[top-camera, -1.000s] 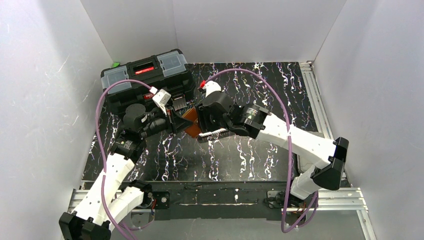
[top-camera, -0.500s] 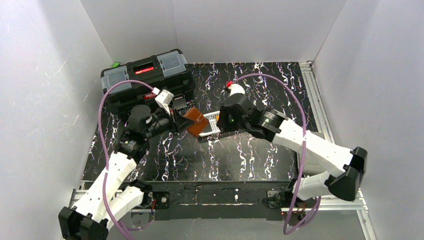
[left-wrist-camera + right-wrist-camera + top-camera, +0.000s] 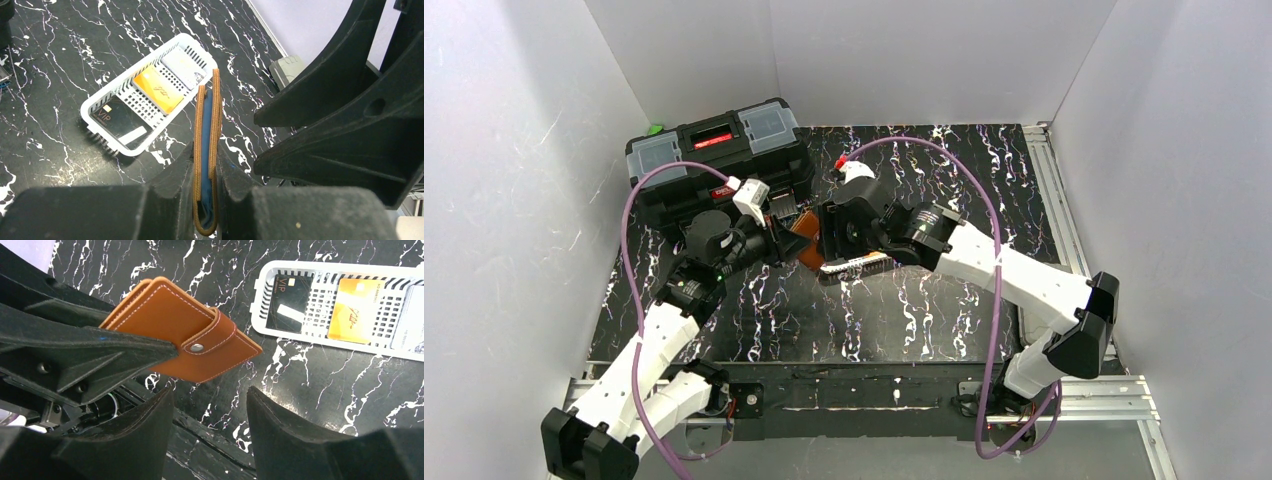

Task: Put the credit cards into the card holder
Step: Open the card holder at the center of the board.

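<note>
Brown card holder (image 3: 190, 320); black, orange credit cards (image 3: 356, 310); black-white marbled table (image 3: 310, 375).

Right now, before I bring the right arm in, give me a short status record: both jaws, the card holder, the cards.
left jaws: shut on the brown leather card holder, clamped across its faces, snap end free
right jaws: open, empty, close to the holder, not touching it
holder state: folded, snap tab fastened, held in the air
cards: black VIP card, orange-gold card, whitish card
card location: all three flat in the white slotted plastic basket
cards inside holder: cannot tell, it is closed
</note>
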Robot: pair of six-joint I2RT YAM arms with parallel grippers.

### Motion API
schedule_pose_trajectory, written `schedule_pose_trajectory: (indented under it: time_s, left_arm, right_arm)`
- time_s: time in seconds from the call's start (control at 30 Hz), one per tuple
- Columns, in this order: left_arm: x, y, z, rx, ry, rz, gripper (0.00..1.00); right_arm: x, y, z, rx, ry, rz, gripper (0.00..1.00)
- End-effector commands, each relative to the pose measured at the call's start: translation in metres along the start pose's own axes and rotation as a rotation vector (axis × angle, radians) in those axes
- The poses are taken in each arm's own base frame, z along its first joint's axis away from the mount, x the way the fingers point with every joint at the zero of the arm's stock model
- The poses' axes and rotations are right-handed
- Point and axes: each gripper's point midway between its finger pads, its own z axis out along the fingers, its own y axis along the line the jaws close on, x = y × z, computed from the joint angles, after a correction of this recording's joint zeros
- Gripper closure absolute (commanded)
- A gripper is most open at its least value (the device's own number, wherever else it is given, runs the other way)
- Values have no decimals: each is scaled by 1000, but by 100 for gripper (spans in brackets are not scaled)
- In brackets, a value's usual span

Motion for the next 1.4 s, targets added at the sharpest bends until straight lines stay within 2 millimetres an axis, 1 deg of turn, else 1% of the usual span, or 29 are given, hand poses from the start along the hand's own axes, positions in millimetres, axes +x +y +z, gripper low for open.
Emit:
schedule_pose_trajectory:
  time_s: [0.0,0.13,0.33,0.57,0.77,0.8,0.93,1.03,1.13,1.2,1.37]
  left_arm:
    - [1,-12,-4,59,-14,19,100]
    - [2,-22,-5,120,-17,32,100]
    - [-2,-27,-6,134,-30,15,100]
    - [-12,-37,-7,173,-57,9,100]
    - [-12,-43,-8,204,-55,5,100]
    - [-13,-46,-9,219,-53,2,100]
    - [-14,-57,-12,280,-43,-2,100]
    - [-14,-62,-13,302,-39,-1,100]
    - [-15,-62,-13,299,-37,-6,100]
    - [-16,-62,-13,297,-41,-9,100]
    - [-20,-64,-13,304,-51,-12,100]
  right_arm:
    - [-26,21,-9,-77,-66,43,38]
    - [-31,28,-4,-95,-69,66,41]
    - [-29,31,6,-102,-25,139,49]
    - [-22,18,11,-40,-17,196,50]
    - [-21,-5,11,13,-27,280,51]
    - [-20,-9,12,17,-25,300,51]
    - [-26,-16,12,-26,-64,368,50]
    - [-37,-11,5,-95,-111,387,47]
    - [-47,4,-4,-195,-147,383,43]
    - [-50,13,-5,-246,-148,379,42]
    - [-49,24,0,-289,-121,385,43]
